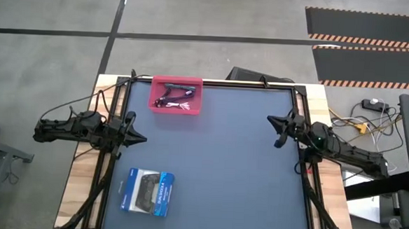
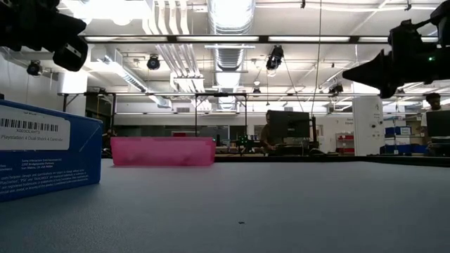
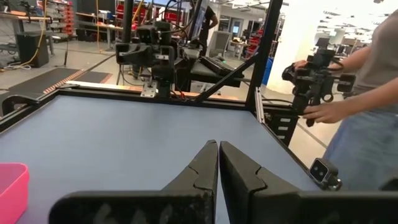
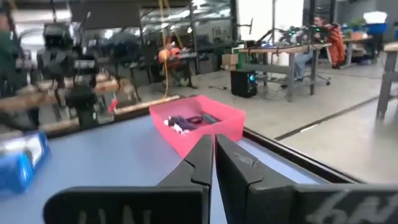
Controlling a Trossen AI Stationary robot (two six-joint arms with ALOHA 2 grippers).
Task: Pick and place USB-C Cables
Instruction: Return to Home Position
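Basically the wrap-up step: picking looked done, arms going to home pose. The short thin USB-C cables lay bundled inside the shallow pink plastic bin at the table's far edge, towards the left arm's side. Dark strands and a white bit showed in the high view, with a teal bit in the right wrist view. Couldn't count all four for sure, but no cable showed loose on the dark blue-grey table mat.

L gripper sat over the mat's left edge, between bin and the blue-and-white boxed game controller, fingers pressed together, nothing between them. R gripper sat over the right edge, well apart from the bin, fingers also together and empty. Low view showed both held high off the mat.

A person stood just off the table's edge holding a dark device, seen only in the left wrist view.

Next move, my read: no grasp needed. Just settle both arms into rest pose, keep pincers closed, and stay clear of bin and controller box.
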